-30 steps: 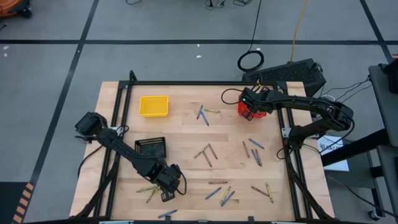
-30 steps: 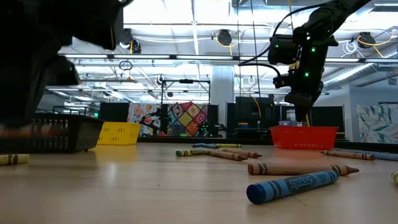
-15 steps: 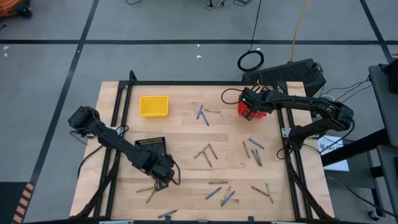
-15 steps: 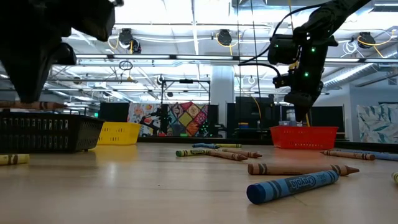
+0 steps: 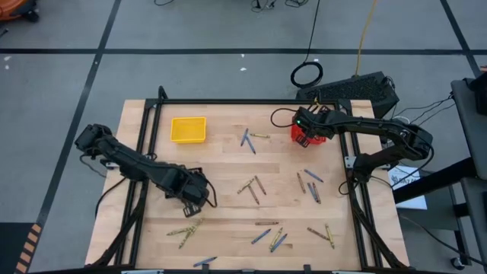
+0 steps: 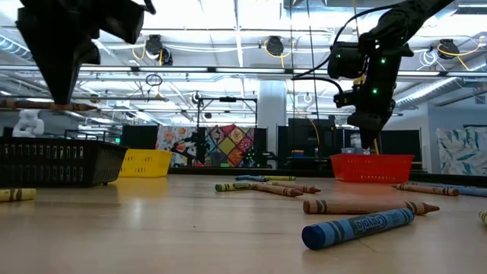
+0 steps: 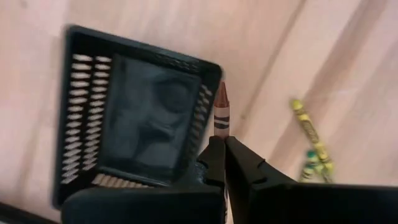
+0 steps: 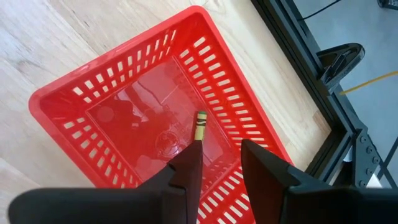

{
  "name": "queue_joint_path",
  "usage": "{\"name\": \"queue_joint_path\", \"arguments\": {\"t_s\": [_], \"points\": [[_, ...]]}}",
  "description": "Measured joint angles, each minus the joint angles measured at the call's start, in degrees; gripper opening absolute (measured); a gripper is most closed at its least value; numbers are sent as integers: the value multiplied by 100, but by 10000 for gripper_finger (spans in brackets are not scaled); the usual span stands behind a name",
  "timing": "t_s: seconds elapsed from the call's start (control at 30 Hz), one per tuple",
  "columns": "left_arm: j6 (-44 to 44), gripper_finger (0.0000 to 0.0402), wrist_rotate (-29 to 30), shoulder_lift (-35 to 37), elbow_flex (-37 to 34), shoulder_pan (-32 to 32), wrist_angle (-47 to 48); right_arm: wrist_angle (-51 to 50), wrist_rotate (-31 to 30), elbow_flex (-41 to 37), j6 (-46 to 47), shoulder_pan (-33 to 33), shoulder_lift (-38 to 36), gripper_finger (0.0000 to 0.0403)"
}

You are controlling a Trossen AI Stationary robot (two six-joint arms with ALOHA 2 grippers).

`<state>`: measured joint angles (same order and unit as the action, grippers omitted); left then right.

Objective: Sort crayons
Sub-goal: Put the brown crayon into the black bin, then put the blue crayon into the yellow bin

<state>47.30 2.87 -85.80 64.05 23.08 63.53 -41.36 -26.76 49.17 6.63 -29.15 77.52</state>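
Observation:
Above the right rim of the black mesh basket [image 7: 137,124], my left gripper [image 7: 222,144] hangs shut on a brown crayon [image 7: 221,109]; in the high view it [image 5: 194,192] is at the table's near left. My right gripper [image 8: 217,152] stands open over the red basket [image 8: 155,106] at the far right. A yellow-green crayon [image 8: 199,126] lies in that basket, its near end hidden behind one fingertip. Several more crayons lie loose on the table [image 5: 251,186], [image 5: 270,237], [image 5: 183,230]. My left gripper pinches the brown crayon's paper-wrapped shaft [image 7: 219,132] between its two fingers, which point down from above. The crayon is level and lifted clear, with its pointed end [image 7: 221,93] sticking out over the black basket's rim. Its other end is hidden under the gripper.
A yellow basket [image 5: 188,129] stands at the far left. Loose crayons lie in the middle, at the right [image 5: 312,183] and along the near edge; a blue one [image 6: 358,227] lies close to the low camera. A black frame [image 5: 228,101] borders the table.
My left gripper, shut on the brown crayon, has risen and gone toward the table's far edge, from the crayons at the near left to above the black basket. The crayon has stayed level in the hold. My right gripper has kept still.

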Motion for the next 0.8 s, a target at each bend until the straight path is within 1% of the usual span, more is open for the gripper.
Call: {"name": "queue_joint_path", "arguments": {"t_s": [0.13,0.27,0.4,0.53,0.8], "points": [[-272,0,64,58,-127,-249,232,2,0,0,11,0,0,98],[-676,0,61,46,-351,-505,205,1,0,0,13,0,0,98],[-845,0,61,48,-480,-721,171,2,0,0,13,-2,0,98],[-1043,0,18,48,-538,-809,160,2,0,0,15,-1,0,98],[-1031,0,20,48,-540,-871,217,2,0,0,15,-2,0,98]]}}
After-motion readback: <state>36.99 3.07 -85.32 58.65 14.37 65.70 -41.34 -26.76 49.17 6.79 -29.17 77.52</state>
